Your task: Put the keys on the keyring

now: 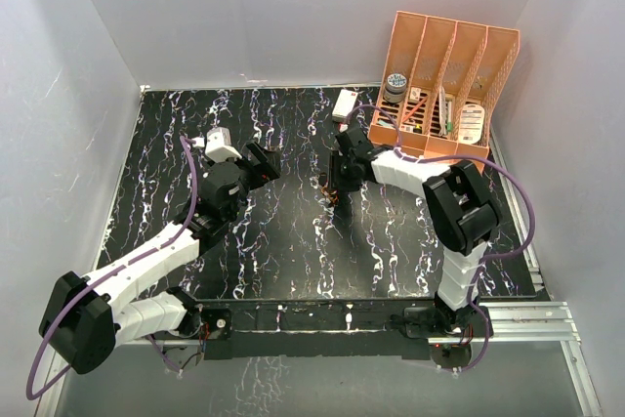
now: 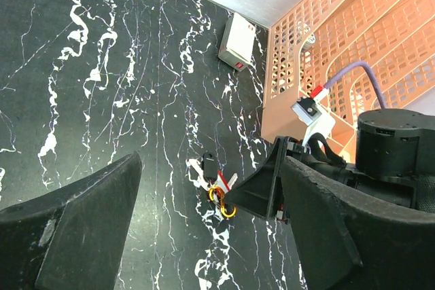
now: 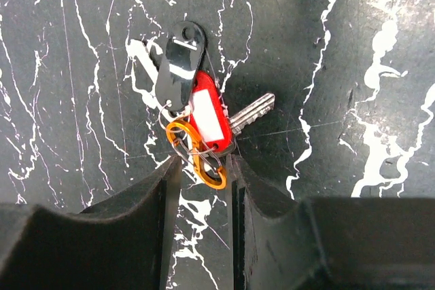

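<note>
Status: red-headed key (image 3: 205, 115), black-headed key (image 3: 179, 66) and keyring (image 3: 196, 155) lie bunched together mid-bench. Both heads overlap or touch the ring's upper end. They look threaded on, but I can't confirm that from the wrist view, since the contact points are tiny. If they are linked, what's left is a check lift and release. If not, threading is still open.

Right pincer (image 3: 206, 168) is down at the bundle, its jaws narrowed round the ring's lower end. It reads as still closing on the ring, with the keys outside the jaws.
Left pincer (image 2: 212, 168) is released, jaws wide with nothing between them. It hovers left of the bundle and touches nothing.

Clearance:
- The bench (image 1: 293, 251) is bare in front of and left of the bundle, well inside every edge.
- The orange file rack (image 1: 454, 85) sits back-right, near the right arm's forearm, so swinging back or right is tight.
- The white box (image 1: 344, 104) sits at the back edge, apart from the bundle.
- Walls close in left, back and right. The two pincers are near each other, so there's little slack between them.
</note>
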